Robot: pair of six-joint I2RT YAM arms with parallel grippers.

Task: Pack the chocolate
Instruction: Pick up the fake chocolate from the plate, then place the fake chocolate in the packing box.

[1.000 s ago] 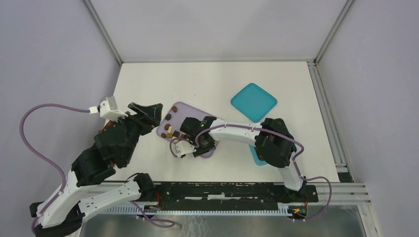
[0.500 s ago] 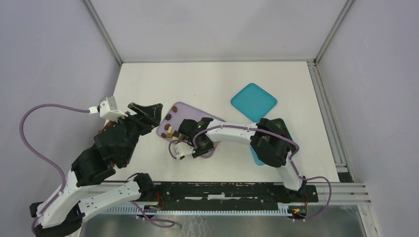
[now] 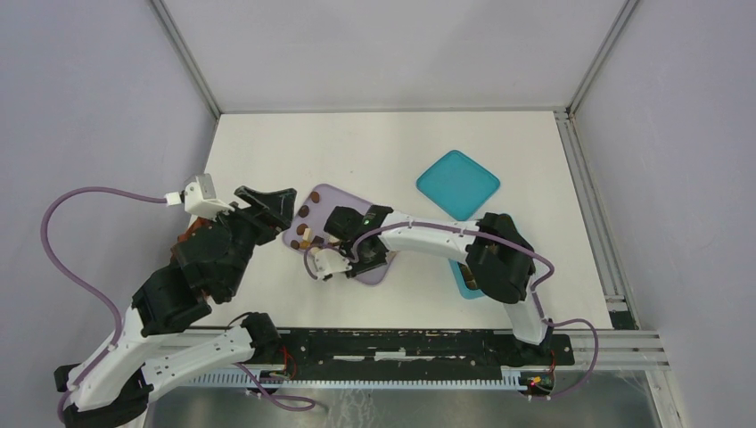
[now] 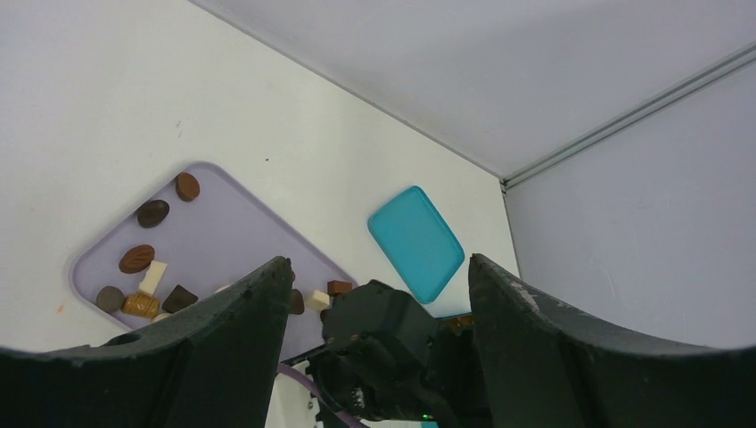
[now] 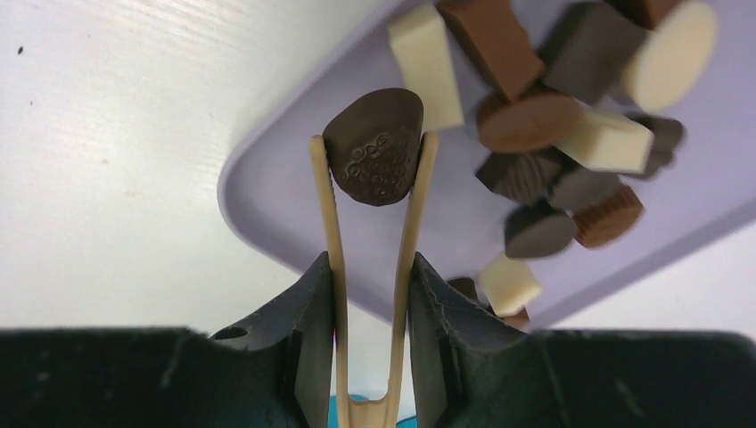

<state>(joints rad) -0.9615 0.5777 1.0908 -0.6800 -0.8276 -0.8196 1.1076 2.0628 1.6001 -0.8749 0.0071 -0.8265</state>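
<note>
Several small dark brown, mid brown and cream chocolate pieces (image 5: pixel 571 134) lie on a lilac tray (image 5: pixel 285 205). My right gripper (image 5: pixel 370 263) is shut on tan tongs (image 5: pixel 332 232). The tong tips pinch one dark brown rounded chocolate piece (image 5: pixel 374 160) over the tray's near corner. In the top view this gripper (image 3: pixel 357 254) is over the tray (image 3: pixel 332 198). My left gripper (image 3: pixel 267 203) is open and empty, just left of the tray. In its wrist view, the left gripper (image 4: pixel 379 276) faces the tray (image 4: pixel 223 232) and loose chocolate pieces (image 4: pixel 136 259).
A teal lid (image 3: pixel 457 184) lies flat at the back right, also in the left wrist view (image 4: pixel 416 241). A teal box (image 3: pixel 464 281) is mostly hidden under my right arm. A rust-brown lump (image 3: pixel 189 236) shows beside my left arm.
My right arm shifted slightly while its gripper stayed over the tray with the tongs. The left arm barely moved.
</note>
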